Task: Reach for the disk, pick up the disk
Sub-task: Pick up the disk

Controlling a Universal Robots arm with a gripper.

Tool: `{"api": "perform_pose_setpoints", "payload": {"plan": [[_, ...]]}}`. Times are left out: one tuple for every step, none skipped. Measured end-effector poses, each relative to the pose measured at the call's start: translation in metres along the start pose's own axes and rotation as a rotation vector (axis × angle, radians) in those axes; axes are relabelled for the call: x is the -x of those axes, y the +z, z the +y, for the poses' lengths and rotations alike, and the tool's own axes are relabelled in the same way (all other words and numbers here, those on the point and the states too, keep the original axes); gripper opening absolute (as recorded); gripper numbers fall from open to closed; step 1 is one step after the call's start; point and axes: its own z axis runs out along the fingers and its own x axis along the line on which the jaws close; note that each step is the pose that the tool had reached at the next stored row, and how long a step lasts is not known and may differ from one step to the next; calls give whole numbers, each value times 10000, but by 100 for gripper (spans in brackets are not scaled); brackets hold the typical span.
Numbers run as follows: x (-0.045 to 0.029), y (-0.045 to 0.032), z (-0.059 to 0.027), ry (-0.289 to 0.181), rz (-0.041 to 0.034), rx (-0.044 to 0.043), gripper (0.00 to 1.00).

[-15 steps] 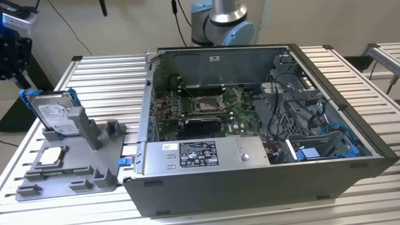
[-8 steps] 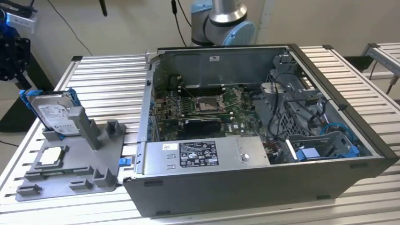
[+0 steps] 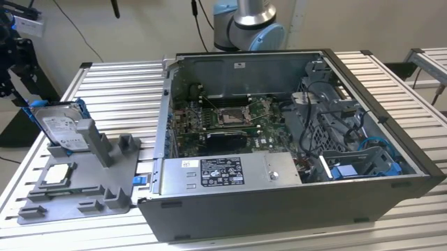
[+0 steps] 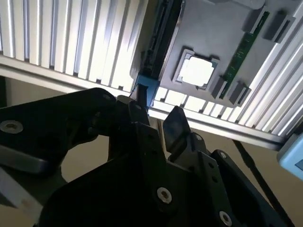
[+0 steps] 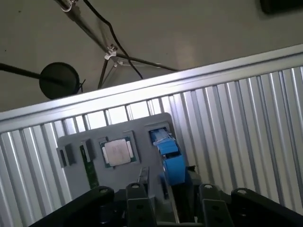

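Blue-bracketed disk [image 3: 59, 125] stands in a grey holder [image 3: 91, 182] beside a chip [image 3: 58, 174], the spread-fingered gripper [image 4: 152, 108] close by.

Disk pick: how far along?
Done: the gripper is close to the disk, so the reach looks nearly complete. In hand: nothing; the gripper is open and the disk stands on edge in the grey holder. Left: grasp and lift.

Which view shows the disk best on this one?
The exterior view: the disk stands on edge in the grey holder, its labelled face and blue bracket plain. Both wrist views catch the disk edge-on, label hidden.
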Motion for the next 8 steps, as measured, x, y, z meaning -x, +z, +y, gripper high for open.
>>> {"api": "perform_pose_setpoints", "payload": {"plan": [[0,6,-1,-132,0,1,0],[0,14,-2,-270,1,3,0],[0,22,-3,-409,2,5,0],[0,31,-4,-549,2,7,0],[0,39,-4,-675,4,9,0],[0,49,-4,-815,5,11,0],[1,55,-6,-922,5,13,0],[1,62,-10,-1016,6,16,0]]}}
